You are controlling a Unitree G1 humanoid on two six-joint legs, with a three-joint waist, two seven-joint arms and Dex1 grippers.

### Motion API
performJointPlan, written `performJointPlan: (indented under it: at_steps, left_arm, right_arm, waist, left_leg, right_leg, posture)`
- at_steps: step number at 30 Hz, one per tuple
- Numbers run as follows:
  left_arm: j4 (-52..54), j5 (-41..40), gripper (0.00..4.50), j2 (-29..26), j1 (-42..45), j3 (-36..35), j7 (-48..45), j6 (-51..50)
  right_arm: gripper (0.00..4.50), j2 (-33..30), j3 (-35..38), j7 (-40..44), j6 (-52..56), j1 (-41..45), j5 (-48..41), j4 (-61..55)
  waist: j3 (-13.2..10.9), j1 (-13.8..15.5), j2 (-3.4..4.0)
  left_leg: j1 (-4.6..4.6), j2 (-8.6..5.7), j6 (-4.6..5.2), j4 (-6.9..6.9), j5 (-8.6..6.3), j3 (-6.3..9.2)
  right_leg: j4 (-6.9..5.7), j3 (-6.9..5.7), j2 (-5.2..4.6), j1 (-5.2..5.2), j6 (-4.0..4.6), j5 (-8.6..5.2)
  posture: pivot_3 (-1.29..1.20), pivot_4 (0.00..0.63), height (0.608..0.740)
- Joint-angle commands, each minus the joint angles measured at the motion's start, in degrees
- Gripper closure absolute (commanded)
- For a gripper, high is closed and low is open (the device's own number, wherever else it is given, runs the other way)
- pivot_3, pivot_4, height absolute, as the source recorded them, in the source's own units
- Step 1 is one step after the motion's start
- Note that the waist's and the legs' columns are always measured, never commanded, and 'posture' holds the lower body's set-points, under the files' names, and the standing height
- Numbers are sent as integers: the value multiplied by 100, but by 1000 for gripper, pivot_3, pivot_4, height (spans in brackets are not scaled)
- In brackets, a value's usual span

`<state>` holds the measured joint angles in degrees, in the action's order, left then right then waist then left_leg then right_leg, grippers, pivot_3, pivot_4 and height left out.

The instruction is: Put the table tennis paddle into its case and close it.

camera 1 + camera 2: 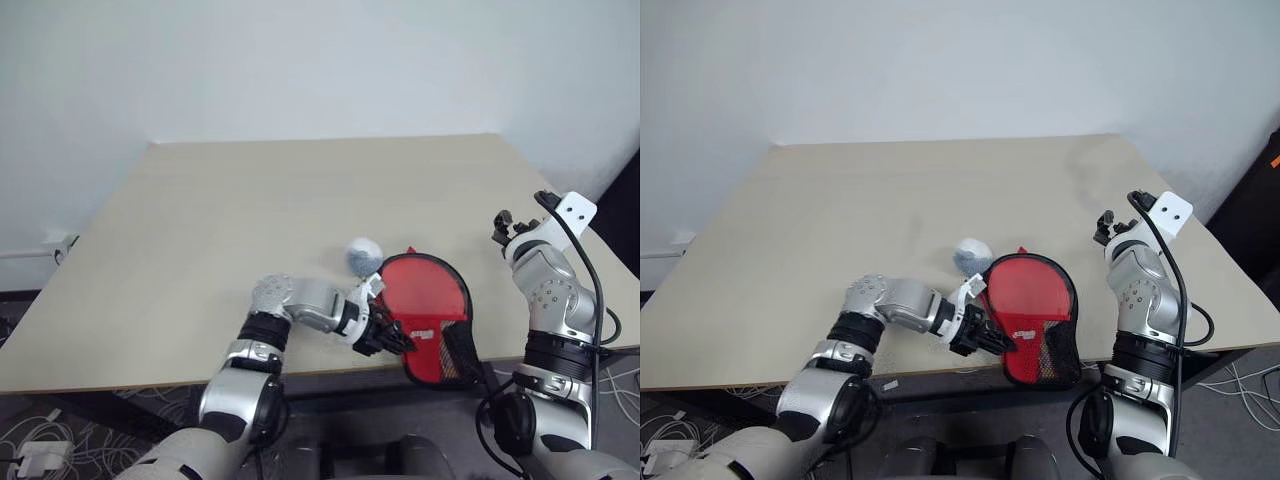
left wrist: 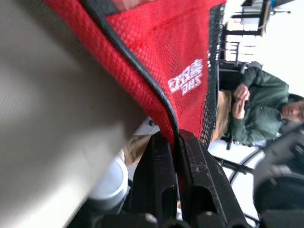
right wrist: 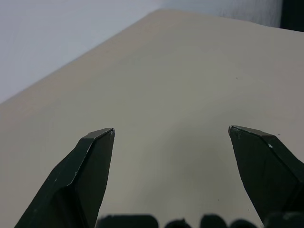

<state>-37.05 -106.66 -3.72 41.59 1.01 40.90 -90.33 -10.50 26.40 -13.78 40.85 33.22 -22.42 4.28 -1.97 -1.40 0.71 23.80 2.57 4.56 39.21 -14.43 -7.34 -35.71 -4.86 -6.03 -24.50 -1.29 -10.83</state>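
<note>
The left gripper (image 1: pixel 398 340) has its fingers pinched on the black edging of the case (image 1: pixel 428 318), which lies at the near counter (image 1: pixel 250 220) edge, long axis toward the robot. The right gripper (image 3: pixel 171 135), fingers spread, hangs well apart.

Right gripper (image 3: pixel 171 137): jaws wide apart, bare table (image 1: pixel 250 210) ahead of it and between the fingers; nothing in its path forward.

Left gripper (image 1: pixel 392 338): pinched on the black edging of the case (image 1: pixel 428 310) at the near table edge. The case lies just beyond its fingertips, partly overhanging the edge, and blocks passage that way. A grey ball (image 1: pixel 363 256) sits just past the wrist, close to the case's rim. Beyond ball and case, tabletop open to the wall.
</note>
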Motion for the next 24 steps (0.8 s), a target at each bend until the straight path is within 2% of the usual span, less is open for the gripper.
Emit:
performJointPlan:
  at_steps: [1, 3, 11, 12, 17, 23, 24]
  left_arm:
    - [502, -634, 4482, 14, -231, 150, 444, 206]
    - [773, -634, 4482, 182, -525, 55, 693, 378]
    - [2808, -634, 4482, 1786, -2066, -422, 2996, 1638]
    - [3006, -634, 4482, 1868, -2161, -400, 3163, 1724]
    - [3578, -634, 4482, 2068, -2387, -332, 3644, 2065]
    - [3777, -634, 4482, 2005, -2378, -327, 3752, 2229]
    - [3784, -634, 4053, 1989, -2375, -322, 3737, 2228]
  right_arm:
    - [326, -115, -19, 32, 10, 82, 12, -173]
    - [326, -116, -26, 39, 22, 70, 14, -172]
    - [326, -139, -135, 117, 13, 174, 55, -35]
    - [326, -135, -141, 129, 15, 186, 43, -27]
    - [326, -77, -193, 148, 5, 176, 47, 8]
    - [326, -15, -266, 149, -2, 163, 52, 41]
    - [326, -12, -273, 152, -2, 170, 53, 59]
  waist:
    - [0, 8, 0]
    - [0, 12, 0]
    - [-11, 31, -15]
    - [-10, 25, -17]
    - [-8, 20, -13]
    - [-8, 23, -13]
    - [-8, 24, -14]
  left_leg:
    - [0, -2, -1, 0, 0, -1]
    - [0, -7, -2, 1, 0, -4]
    - [-3, -10, -11, 1, -7, -5]
    - [-1, -11, 17, -1, -24, -6]
    - [-7, -6, 11, -6, -19, -2]
    - [-7, -6, -11, -5, -5, -5]
    - [-7, -7, -11, -5, -5, -5]
  right_leg:
    - [0, -1, 0, 0, 11, 7]
    - [2, 0, 0, 1, 14, 9]
    - [9, 5, -4, 8, 19, 9]
    - [16, -1, -2, 7, 17, -8]
    - [16, 0, 8, 10, 27, -4]
    - [16, 1, 10, 10, 25, -4]
    - [16, 1, 10, 10, 25, -4]
  posture:
    - [0, 0, 724]
    - [0, 0, 724]
    - [0, 0, 724]
    - [0, 0, 724]
    - [0, 0, 724]
    - [0, 0, 724]
    - [0, 0, 724]
